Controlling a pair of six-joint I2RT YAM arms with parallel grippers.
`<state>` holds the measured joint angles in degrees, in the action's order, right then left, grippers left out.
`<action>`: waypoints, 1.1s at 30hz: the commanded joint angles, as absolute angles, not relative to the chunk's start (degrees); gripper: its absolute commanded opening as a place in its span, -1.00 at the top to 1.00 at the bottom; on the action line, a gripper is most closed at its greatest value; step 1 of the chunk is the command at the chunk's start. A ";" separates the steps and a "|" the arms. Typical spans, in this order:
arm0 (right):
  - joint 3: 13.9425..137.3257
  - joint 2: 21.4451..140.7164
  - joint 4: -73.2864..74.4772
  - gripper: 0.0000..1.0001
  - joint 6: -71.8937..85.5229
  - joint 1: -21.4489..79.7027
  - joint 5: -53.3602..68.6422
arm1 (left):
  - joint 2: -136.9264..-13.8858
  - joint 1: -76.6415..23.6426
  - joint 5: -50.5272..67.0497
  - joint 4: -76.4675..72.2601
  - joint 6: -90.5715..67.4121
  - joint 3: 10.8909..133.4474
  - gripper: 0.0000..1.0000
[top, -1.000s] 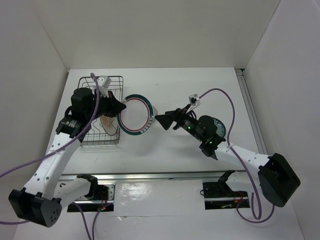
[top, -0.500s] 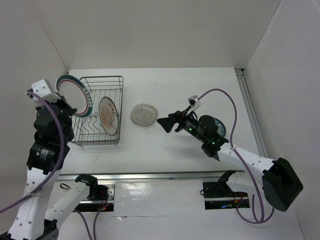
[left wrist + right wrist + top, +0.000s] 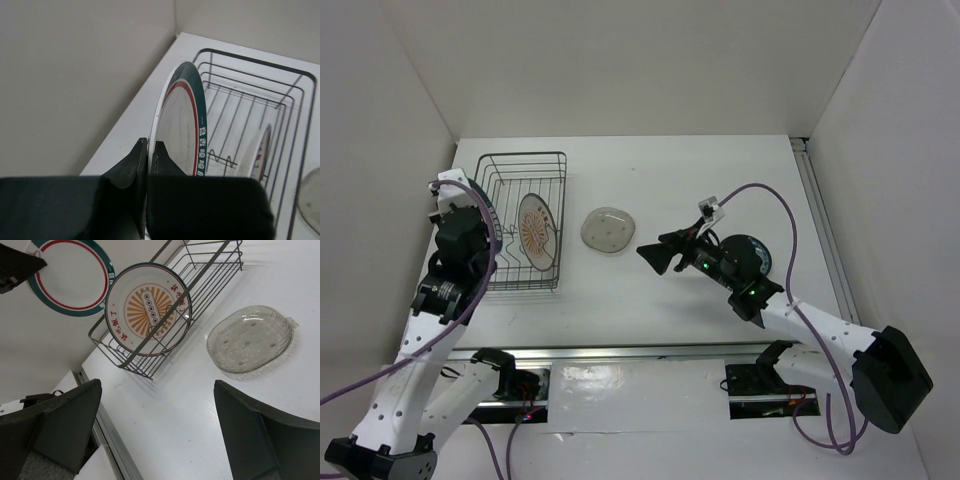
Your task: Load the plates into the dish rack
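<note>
My left gripper [image 3: 150, 145] is shut on the rim of the white plate with the teal-and-red ring [image 3: 180, 130]. It holds the plate upright and edge-on at the left side of the dish rack [image 3: 520, 160]. The cream plate with the orange sunburst [image 3: 535, 230] stands on edge inside the rack. The translucent grey plate [image 3: 608, 230] lies flat on the table right of the rack. My right gripper [image 3: 655, 255] hovers open and empty near the grey plate [image 3: 250, 337]. The teal-patterned plate [image 3: 757, 250] lies partly hidden under the right arm.
A white wall runs close along the left of the rack [image 3: 260, 85]. A metal rail [image 3: 820, 230] lines the table's right edge. Purple cables loop over both arms.
The left arm carried the ringed plate from the table's middle across the rack to its left side and turned it edge-on. The grey plate came into view. The right gripper shifted slightly.
</note>
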<state>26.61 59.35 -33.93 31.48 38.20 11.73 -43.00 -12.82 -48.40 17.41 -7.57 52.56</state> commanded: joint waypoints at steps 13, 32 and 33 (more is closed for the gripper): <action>27.51 55.63 -29.53 -1.00 29.00 37.97 12.66 | -42.54 -12.74 -31.55 5.36 0.70 46.32 1.00; 26.46 51.86 -27.69 -1.00 28.39 37.44 12.66 | -49.31 -13.80 -33.14 1.14 -1.66 42.71 0.92; 26.46 51.86 -27.69 -1.00 28.39 37.44 12.66 | -49.83 -13.80 -32.53 1.14 -1.67 42.19 0.89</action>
